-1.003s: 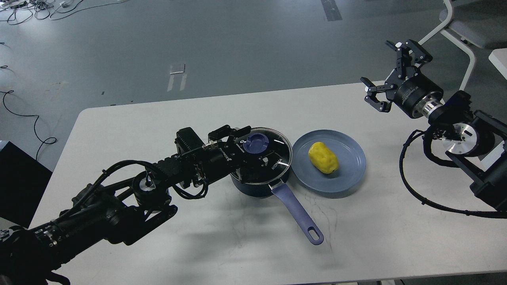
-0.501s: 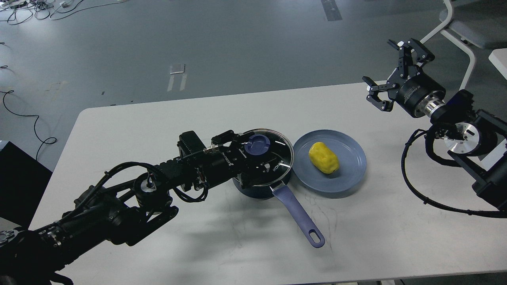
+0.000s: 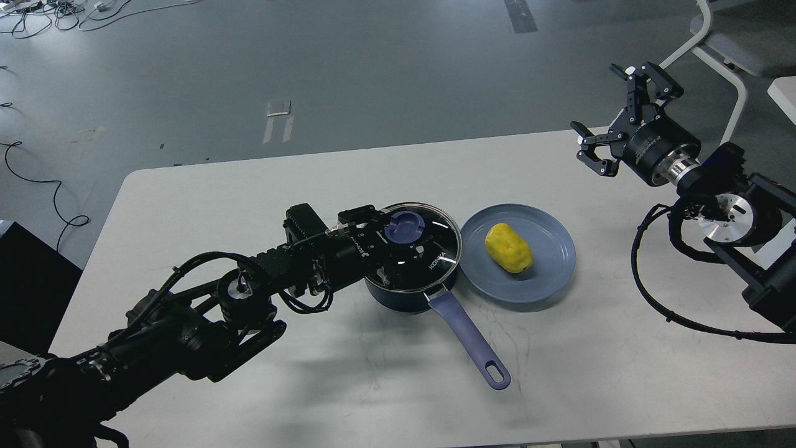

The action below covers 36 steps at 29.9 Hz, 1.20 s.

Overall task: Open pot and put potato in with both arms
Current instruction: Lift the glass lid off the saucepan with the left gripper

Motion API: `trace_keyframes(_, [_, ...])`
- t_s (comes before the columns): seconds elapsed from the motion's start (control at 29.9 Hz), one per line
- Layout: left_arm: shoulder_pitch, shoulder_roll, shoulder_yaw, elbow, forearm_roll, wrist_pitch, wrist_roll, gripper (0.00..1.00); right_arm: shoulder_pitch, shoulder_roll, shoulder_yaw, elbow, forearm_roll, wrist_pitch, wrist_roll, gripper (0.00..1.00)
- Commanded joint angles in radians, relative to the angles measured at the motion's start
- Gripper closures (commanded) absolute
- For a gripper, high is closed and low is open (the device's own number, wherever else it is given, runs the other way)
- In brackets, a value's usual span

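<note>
A dark blue pot (image 3: 404,295) with a long handle (image 3: 469,339) stands mid-table, its glass lid (image 3: 435,246) on it. The lid has a blue knob (image 3: 404,227). My left gripper (image 3: 398,229) is down on the lid with one finger on each side of the knob; the jaws look apart. A yellow potato (image 3: 509,247) lies on a blue plate (image 3: 547,274) just right of the pot. My right gripper (image 3: 595,98) is open and empty, raised above the table's far right edge, well away from the plate.
The white table (image 3: 249,186) carries only the pot and plate. A white chair frame (image 3: 721,56) stands behind my right arm. Cables lie on the grey floor at far left.
My left gripper slid a little to the right and settled lower over the lid knob, its fingers drawn in nearer it. My right gripper drifted slightly right. The lid stays on.
</note>
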Motion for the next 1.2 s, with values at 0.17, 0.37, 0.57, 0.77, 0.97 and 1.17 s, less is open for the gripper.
trace_keyframes(0.17, [-0.003,0.01,-0.002,0.002,-0.037,0.003,-0.005,0.71,-0.002,0.0,-0.002,-0.004,-0.001,-0.002,0.0,0.0])
trace_keyframes(0.37, [-0.014,0.019,-0.008,-0.035,-0.098,0.007,-0.028,0.7,-0.004,-0.002,-0.002,-0.004,0.0,-0.002,0.0,0.0])
trace_keyframes(0.57, [-0.055,0.071,-0.013,-0.148,-0.215,0.03,-0.076,0.69,-0.004,-0.008,-0.011,-0.011,-0.001,-0.002,0.0,0.0])
trace_keyframes(0.77, [-0.104,0.14,-0.011,-0.118,-0.217,0.108,-0.074,0.69,-0.004,-0.008,-0.01,-0.008,-0.001,-0.002,0.0,0.0])
trace_keyframes(0.97, [-0.077,0.229,0.004,-0.034,-0.214,0.206,-0.079,0.7,-0.002,-0.008,-0.011,-0.006,0.0,-0.002,0.0,0.0])
trace_keyframes(1.17, [0.038,0.29,0.004,0.058,-0.217,0.206,-0.083,0.7,-0.004,-0.006,-0.014,-0.008,-0.001,-0.002,0.0,0.0])
